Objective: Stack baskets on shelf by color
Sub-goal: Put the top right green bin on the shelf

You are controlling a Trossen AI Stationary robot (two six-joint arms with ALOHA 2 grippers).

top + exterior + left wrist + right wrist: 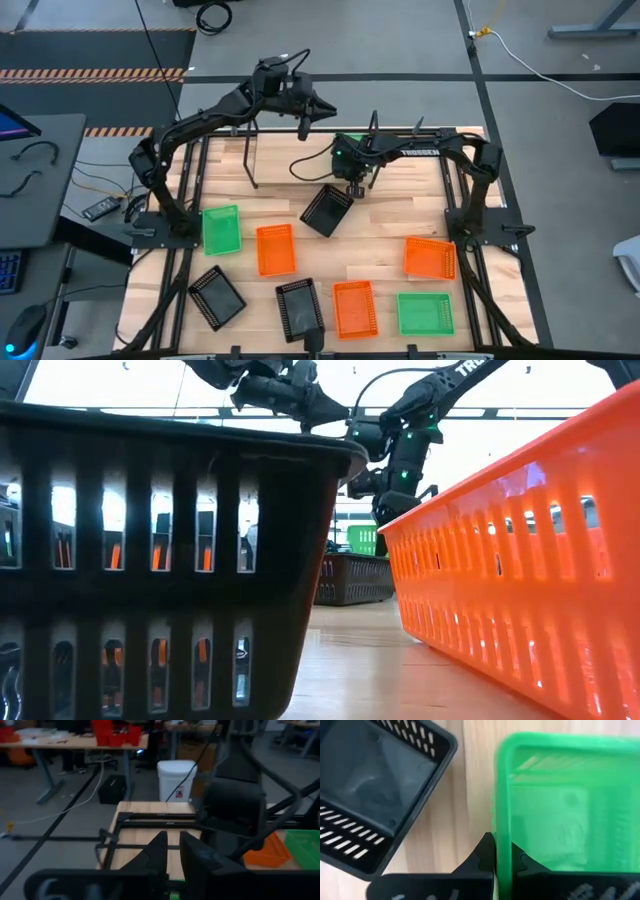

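Observation:
Several baskets lie on the wooden table: green (222, 228), orange (276, 249) and black (216, 297) ones among them. A black basket (328, 208) lies askew at the middle. Just beyond it my right gripper (502, 862) points steeply down, shut on a green basket (570, 805), which the arm mostly hides in the high view. My left gripper (305, 118) hovers high over the table's far middle, by the shelf's thin black posts (250, 160). Its fingers (160, 847) point nearly level, a narrow gap between them, and hold nothing. My right gripper pinches one side wall of the green basket (502, 835), one finger outside it and one inside. The fingers come from above, slanting down, and the wall runs on ahead of them. The basket's open side faces up. Whether its underside rests on the table, I cannot tell.
Along the table's near side lie a black (300, 308), an orange (353, 308) and a green basket (425, 312), with another orange one (430, 258) by the right arm's base. Bare wood shows between the far middle and the right arm.

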